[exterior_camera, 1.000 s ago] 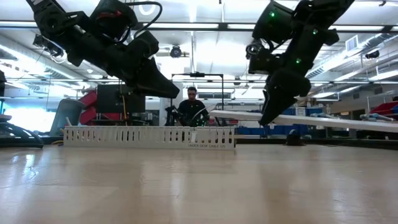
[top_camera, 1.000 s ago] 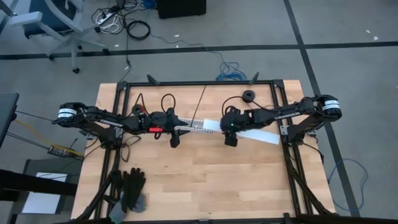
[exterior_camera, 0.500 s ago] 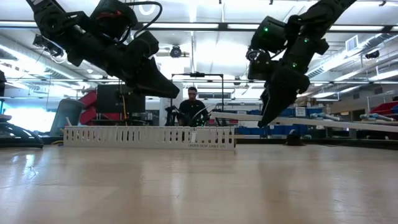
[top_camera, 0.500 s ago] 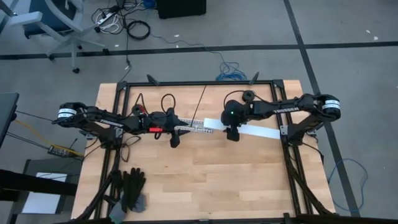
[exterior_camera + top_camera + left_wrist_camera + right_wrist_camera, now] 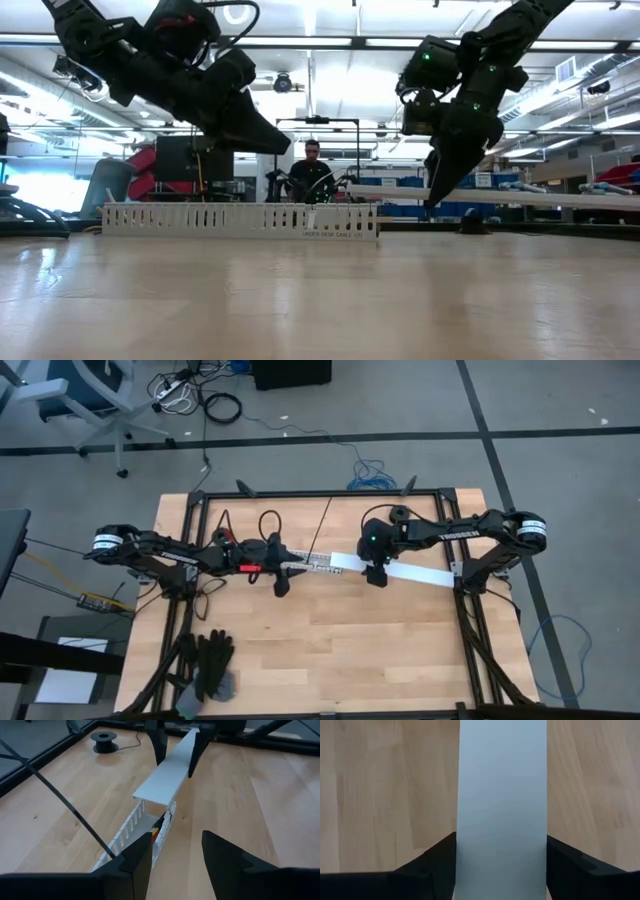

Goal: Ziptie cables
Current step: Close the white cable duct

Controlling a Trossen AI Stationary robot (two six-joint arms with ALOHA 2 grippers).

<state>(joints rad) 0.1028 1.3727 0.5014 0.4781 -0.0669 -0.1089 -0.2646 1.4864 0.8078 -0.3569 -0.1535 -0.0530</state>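
Note:
A white slotted channel (image 5: 308, 565) lies on the table, and the cables (image 5: 160, 822), red, yellow and dark, rest inside it. My left gripper (image 5: 176, 837) hovers open above the channel's left end, with nothing showing between its fingers. My right gripper (image 5: 377, 578) is shut on a long flat white cover strip (image 5: 415, 573). The strip's left end hangs over the channel's right end. A thin black strand (image 5: 60, 795) runs slanting from the channel toward the far edge. My right gripper pinches the cover strip by its two long edges (image 5: 462, 845), one finger on each, somewhat left of the strip's middle. The fingers (image 5: 159, 750) slant down from above and lie across the strip. The strip is lifted clear and hangs nearly level (image 5: 560, 196).
A black spool (image 5: 400, 513) sits near the far edge. Black gloves (image 5: 210, 660) lie at the near left. Dark frame rails (image 5: 462, 600) run along both table sides. Bare wood lies near of the channel. A person (image 5: 310, 170) sits far behind the table.
My right gripper has swung toward the table's far edge and turned, carrying the cover strip. The strip, slanted before, now hangs closer to level and more in line with the channel.

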